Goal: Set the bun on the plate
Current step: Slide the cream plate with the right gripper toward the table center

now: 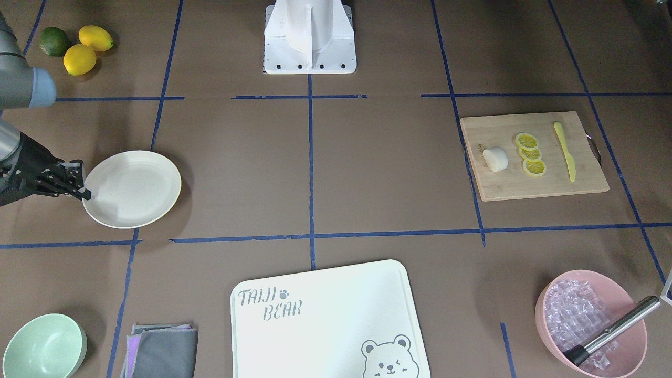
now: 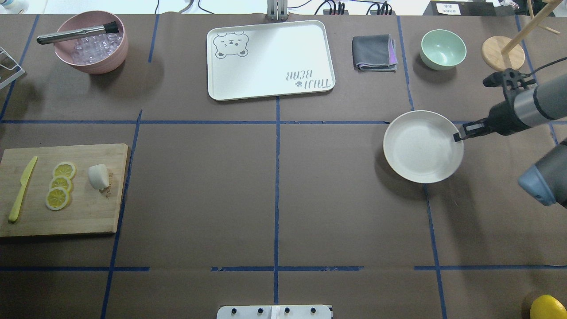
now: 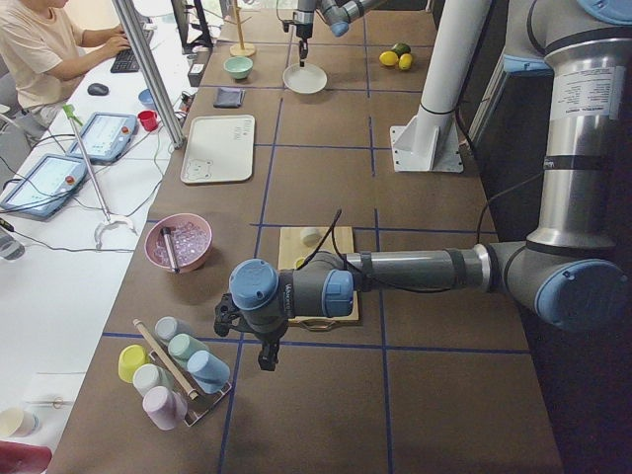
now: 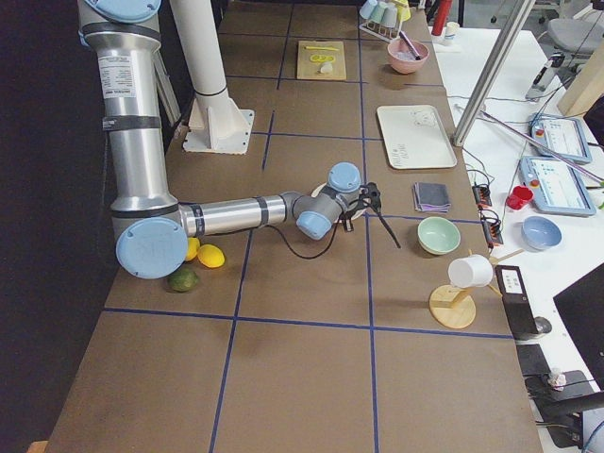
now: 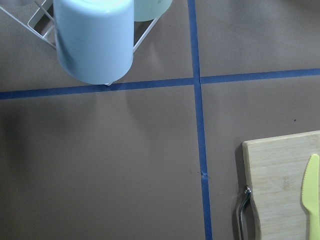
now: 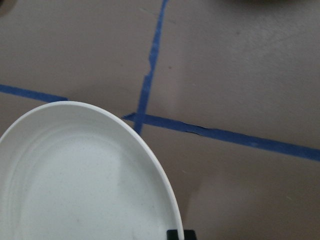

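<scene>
The bun (image 2: 98,176) (image 1: 495,159), a small white lump, lies on the wooden cutting board (image 2: 88,217) at the table's left side, beside the lemon slices (image 2: 60,185). The cream plate (image 2: 423,146) (image 1: 131,189) is held above the table far to the right. My right gripper (image 2: 456,137) (image 1: 86,195) is shut on the plate's rim, and the plate fills the lower left of the right wrist view (image 6: 75,175). My left gripper (image 3: 265,360) is raised past the board's outer end, far from the bun. It shows only in the exterior left view, and it is open.
A yellow knife (image 2: 22,189) lies on the board. Along the far edge stand a pink bowl of ice (image 2: 91,44), the bear-printed board (image 2: 270,57), a folded cloth (image 2: 374,53) and a mint bowl (image 2: 443,48). A cup rack (image 3: 173,370) is near the left gripper.
</scene>
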